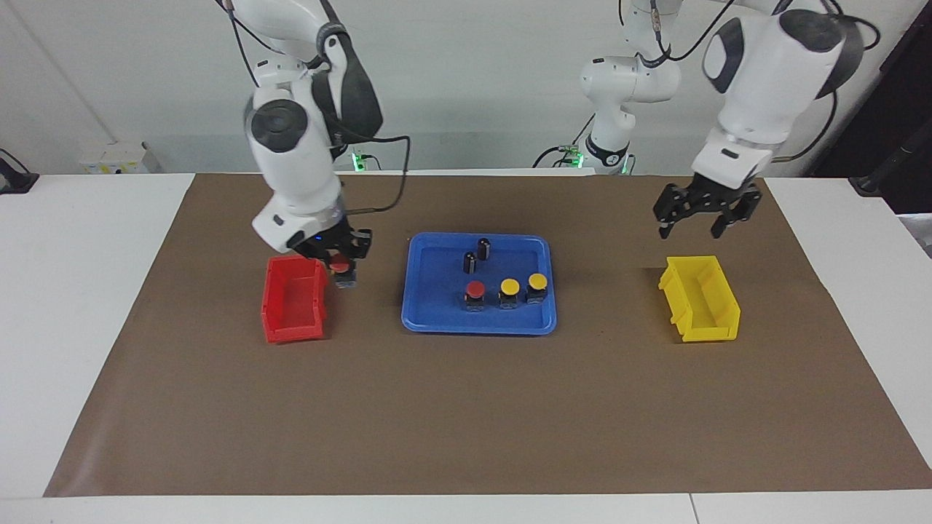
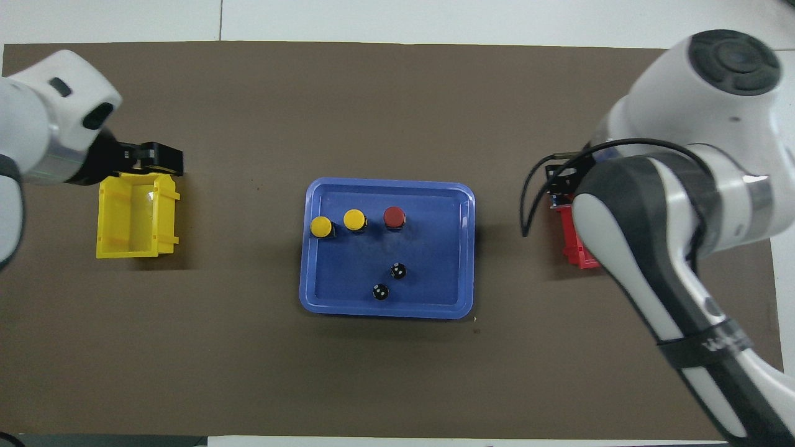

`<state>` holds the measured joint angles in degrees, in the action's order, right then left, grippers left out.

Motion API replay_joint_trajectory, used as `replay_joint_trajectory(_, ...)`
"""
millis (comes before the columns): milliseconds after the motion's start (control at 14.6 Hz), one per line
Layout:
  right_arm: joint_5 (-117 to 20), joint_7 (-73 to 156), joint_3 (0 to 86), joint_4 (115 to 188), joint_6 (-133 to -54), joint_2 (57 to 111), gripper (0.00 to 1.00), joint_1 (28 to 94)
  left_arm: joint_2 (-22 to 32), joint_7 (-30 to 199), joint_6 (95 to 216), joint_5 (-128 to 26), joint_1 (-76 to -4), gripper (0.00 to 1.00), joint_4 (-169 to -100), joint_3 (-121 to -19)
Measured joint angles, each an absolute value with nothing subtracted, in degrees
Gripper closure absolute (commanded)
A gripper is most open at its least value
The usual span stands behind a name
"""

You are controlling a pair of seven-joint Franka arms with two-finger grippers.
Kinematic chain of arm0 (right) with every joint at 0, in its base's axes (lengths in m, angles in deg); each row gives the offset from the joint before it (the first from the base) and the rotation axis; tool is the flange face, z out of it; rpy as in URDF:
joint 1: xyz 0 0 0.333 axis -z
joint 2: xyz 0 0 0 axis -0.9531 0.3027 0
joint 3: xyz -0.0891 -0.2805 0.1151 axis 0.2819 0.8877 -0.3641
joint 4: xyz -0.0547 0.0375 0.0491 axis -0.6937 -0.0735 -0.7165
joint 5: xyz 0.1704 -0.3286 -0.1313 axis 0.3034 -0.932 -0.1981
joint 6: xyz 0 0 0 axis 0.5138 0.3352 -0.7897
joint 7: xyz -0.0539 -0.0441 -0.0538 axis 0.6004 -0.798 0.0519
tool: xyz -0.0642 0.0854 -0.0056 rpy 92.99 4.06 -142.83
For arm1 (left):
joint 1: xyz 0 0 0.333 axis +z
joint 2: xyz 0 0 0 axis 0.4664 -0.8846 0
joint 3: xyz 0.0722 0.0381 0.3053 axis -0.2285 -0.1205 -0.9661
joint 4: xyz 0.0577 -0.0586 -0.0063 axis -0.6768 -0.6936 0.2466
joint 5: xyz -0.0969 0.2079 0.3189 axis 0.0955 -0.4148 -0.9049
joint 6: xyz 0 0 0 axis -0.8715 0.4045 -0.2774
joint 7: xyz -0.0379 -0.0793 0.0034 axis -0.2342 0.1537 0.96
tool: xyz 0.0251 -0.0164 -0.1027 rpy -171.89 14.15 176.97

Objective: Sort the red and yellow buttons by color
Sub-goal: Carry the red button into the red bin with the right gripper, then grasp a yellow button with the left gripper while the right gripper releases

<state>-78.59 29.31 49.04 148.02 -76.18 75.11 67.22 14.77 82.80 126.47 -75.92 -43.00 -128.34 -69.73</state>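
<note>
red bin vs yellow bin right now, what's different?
The red bin sits toward the right arm's end of the table; the yellow bin sits toward the left arm's end. The right gripper holds a red button at the red bin's edge; the left gripper hangs open over the yellow bin, holding nothing. Both look empty, same shape.

Blue tray (image 1: 426,320); two dark cylinders (image 1: 476,256)

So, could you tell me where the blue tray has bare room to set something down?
The blue tray is bare along its right-arm end, beside the red button and the two dark cylinders. The corner nearest the left arm is bare too. The row of two yellow buttons and the red one is crowded.
</note>
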Motion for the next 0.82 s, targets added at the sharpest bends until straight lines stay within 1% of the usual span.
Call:
replay_joint_trajectory(69, -78.58, 33.4, 49.1, 149.61, -76.56, 74.23, 0.73, 70.45, 14.07, 85.49, 129.05, -75.92, -45.17, 0.26, -130.28, -69.64)
replay_joint_trajectory(206, -78.55, 37.64, 49.14, 152.63, -79.61, 73.75, 0.73, 74.18, 11.5, 91.34, 133.82, -75.92, -49.11, 0.26, -132.75, -69.54)
replay_joint_trajectory(343, -78.54, 38.03, 49.0, 156.93, -85.25, 73.35, 0.73, 74.54, 7.83, 94.96, 136.95, -75.92, -52.28, 0.27, -133.68, -69.51)
replay_joint_trajectory(481, -78.54, 37.97, 48.49, 161.93, -90.97, 72.5, 0.73, 74.07, 5.34, 96.91, 139.5, -75.92, -54.05, 0.27, -134.8, -69.5)
replay_joint_trajectory(824, -78.53, 37.84, 48.2, 170.88, -100.58, 70.84, 0.73, 73.3, 4.53, 97.74, 141.49, -75.88, -55.49, 0.28, -137.88, -69.49)
